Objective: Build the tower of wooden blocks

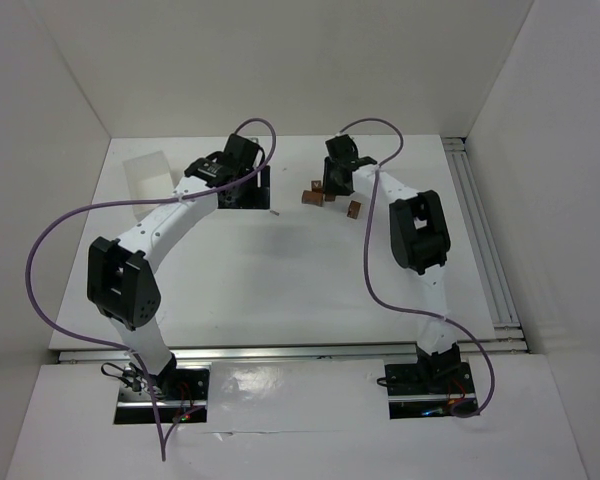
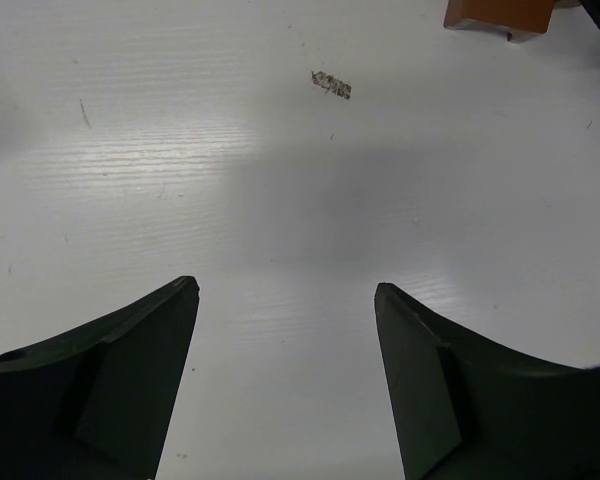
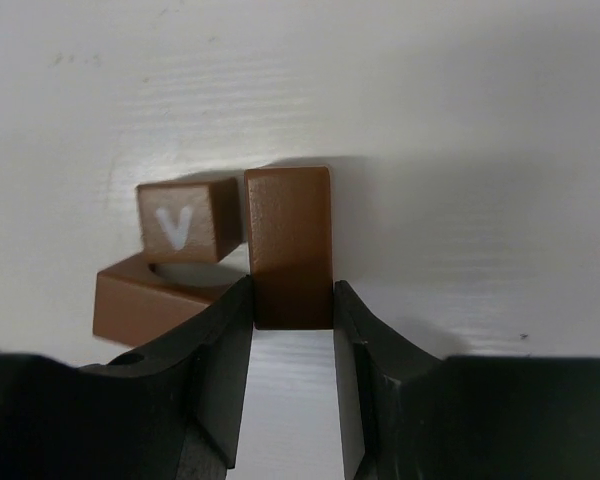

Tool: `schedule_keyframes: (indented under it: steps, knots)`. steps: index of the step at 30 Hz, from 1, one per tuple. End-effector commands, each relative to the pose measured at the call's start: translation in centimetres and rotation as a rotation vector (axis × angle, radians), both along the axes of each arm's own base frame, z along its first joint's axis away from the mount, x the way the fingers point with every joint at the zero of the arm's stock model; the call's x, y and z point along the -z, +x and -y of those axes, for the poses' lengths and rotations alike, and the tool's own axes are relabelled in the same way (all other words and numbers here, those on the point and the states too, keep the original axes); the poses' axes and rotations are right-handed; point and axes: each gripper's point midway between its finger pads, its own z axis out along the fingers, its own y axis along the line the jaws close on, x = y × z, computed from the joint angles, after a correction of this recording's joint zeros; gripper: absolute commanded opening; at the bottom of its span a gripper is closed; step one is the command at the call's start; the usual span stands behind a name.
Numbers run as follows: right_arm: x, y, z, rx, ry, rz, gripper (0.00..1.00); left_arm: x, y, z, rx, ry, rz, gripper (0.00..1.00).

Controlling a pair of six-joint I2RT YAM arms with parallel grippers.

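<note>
right pincer (image 3: 292, 290) is clamped on the near end of a brick (image 3: 288, 225) resting on the counter (image 3: 460, 150), toward its far middle. against the brick's left side, a cube (image 3: 185, 222) marked v sits on the counter next to another block (image 3: 140, 300). a stray block (image 1: 354, 208) lies just beside that arm. left pincer (image 2: 285, 290) gapes wide over the counter, holding nothing.

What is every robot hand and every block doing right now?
left gripper, open, holding nothing, over the table.
right gripper, shut on the long brick.
long brick, pinched between the fingers, right beside the V cube.
V cube, resting on the table beside the low block, not held.
low block, lying on the table beside the V cube.
loose block, lying apart from the others, untouched.
</note>
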Motion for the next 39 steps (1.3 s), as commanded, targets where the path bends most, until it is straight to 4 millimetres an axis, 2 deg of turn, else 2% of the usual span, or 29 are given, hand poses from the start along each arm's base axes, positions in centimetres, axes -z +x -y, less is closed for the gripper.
schedule_keyframes:
  steps: [1,3,4,5,6,8,9,10,11,12,14,16,17,18,21,22,23,24,25,26,27,28,29,30,31,33,34,35,39]
  knots:
    - [-6.8,-0.2,-2.0,-0.121,0.177,0.1,0.27,-0.6,-0.2,-1.0,-0.011,0.018,0.021,0.84]
    - [-7.4,-1.2,-2.1,-0.18,0.264,0.092,0.27,0.0,-0.1,-1.8,-0.02,-0.009,0.007,0.84]
    - [-9.3,-2.5,-3.4,-0.266,0.352,0.091,0.27,0.4,0.4,-2.8,-0.047,-0.039,-0.004,0.84]
    - [-9.8,-3.4,-3.8,-0.322,0.395,0.087,0.27,0.8,0.0,-3.4,-0.054,-0.047,-0.022,0.84]
    - [-10.7,-5.2,-4.6,-0.403,0.476,0.074,0.27,0.4,0.2,-4.0,-0.065,-0.075,-0.011,0.84]
    - [-11.4,-7.2,-5.5,-0.471,0.545,0.058,0.27,0.5,0.3,-4.4,-0.067,-0.103,-0.006,0.84]
    - [-10.7,-8.5,-5.8,-0.5,0.573,0.04,0.27,0.4,0.4,-4.1,-0.057,-0.117,-0.002,0.84]
    - [-10.9,-9.4,-6.0,-0.519,0.602,0.034,0.27,-0.1,0.6,-4.3,-0.06,-0.133,0.013,0.84]
    - [-12.5,-11.0,-6.8,-0.58,0.671,0.033,0.27,-0.2,0.4,-3.8,-0.04,-0.156,0.004,0.84]
    - [-11.9,-12.2,-7.0,-0.606,0.706,0.025,0.27,0.1,0.2,-3.9,-0.035,-0.171,-0.01,0.84]
    - [-13.2,-14.4,-7.7,-0.674,0.796,0.0,0.27,-0.7,0.2,-2.6,0.012,-0.231,0.004,0.84]
    - [-13.2,-15.7,-7.9,-0.707,0.839,-0.004,0.27,-0.2,-0.1,-2.1,0.045,-0.267,-0.015,0.84]
    - [-13.4,-16.2,-7.9,-0.725,0.848,0.001,0.27,-0.6,0.4,-1.9,0.061,-0.296,0.005,0.84]
    - [-14.3,-17.0,-8.0,-0.757,0.873,0.009,0.27,-0.6,-0.6,-0.7,0.121,-0.35,-0.013,0.84]
    - [-14.5,-18.3,-7.9,-0.763,0.909,-0.005,0.27,-1.9,-1.0,0.7,0.236,-0.494,0.0,0.84]
    - [-14.0,-18.6,-7.8,-0.754,0.911,-0.022,0.28,-2.2,-1.2,0.7,0.253,-0.518,0.003,0.84]
    - [-13.2,-18.6,-7.9,-0.711,0.892,-0.051,0.28,-1.8,-1.3,0.1,0.243,-0.532,-0.011,0.84]
    - [-11.8,-17.0,-7.1,-0.64,0.794,-0.016,0.28,-2.5,-1.2,-0.1,0.239,-0.551,0.004,0.84]
    - [-9.5,-17.5,-6.6,-0.559,0.718,-0.102,0.28,-1.9,-1.3,-0.5,0.226,-0.55,-0.008,0.84]
    - [-9.4,-16.4,-6.9,-0.521,0.626,-0.086,0.28,-1.7,-1.6,-0.5,0.218,-0.555,-0.016,0.84]
    - [-7.0,-14.3,-5.1,-0.382,0.442,-0.066,0.28,-1.4,-1.5,-1.1,0.201,-0.555,-0.021,0.84]
    - [-6.2,-13.8,-4.6,-0.321,0.351,-0.073,0.28,-1.7,-1.3,-1.7,0.182,-0.543,-0.004,0.84]
    - [-6.1,-14.2,-5.1,-0.293,0.258,-0.087,0.28,-1.4,-1.4,-1.9,0.159,-0.536,-0.019,0.84]
    - [-5.6,-13.9,-4.4,-0.235,0.177,-0.085,0.28,-1.5,-1.5,-2.1,0.149,-0.526,-0.016,0.84]
    - [-4.7,-13.1,-2.7,-0.123,0.055,-0.064,0.28,-1.2,-1.4,-2.6,0.126,-0.504,-0.019,0.84]
    - [-4.3,-13.6,-2.3,-0.068,-0.046,-0.052,0.28,-1.0,-1.6,-3.1,0.102,-0.48,-0.022,0.84]
    - [-4.1,-13.4,-1.2,-0.009,-0.117,-0.029,0.28,-0.8,-1.2,-3.9,0.073,-0.458,-0.013,0.84]
    - [-4.3,-13.4,-1.2,0.016,-0.139,-0.009,0.28,-1.2,-1.2,-4.1,0.059,-0.455,-0.002,0.84]
    - [-2.9,-14.2,-1.2,0.079,-0.263,-0.019,0.28,-1.0,-1.2,-4.4,0.043,-0.44,-0.007,0.84]
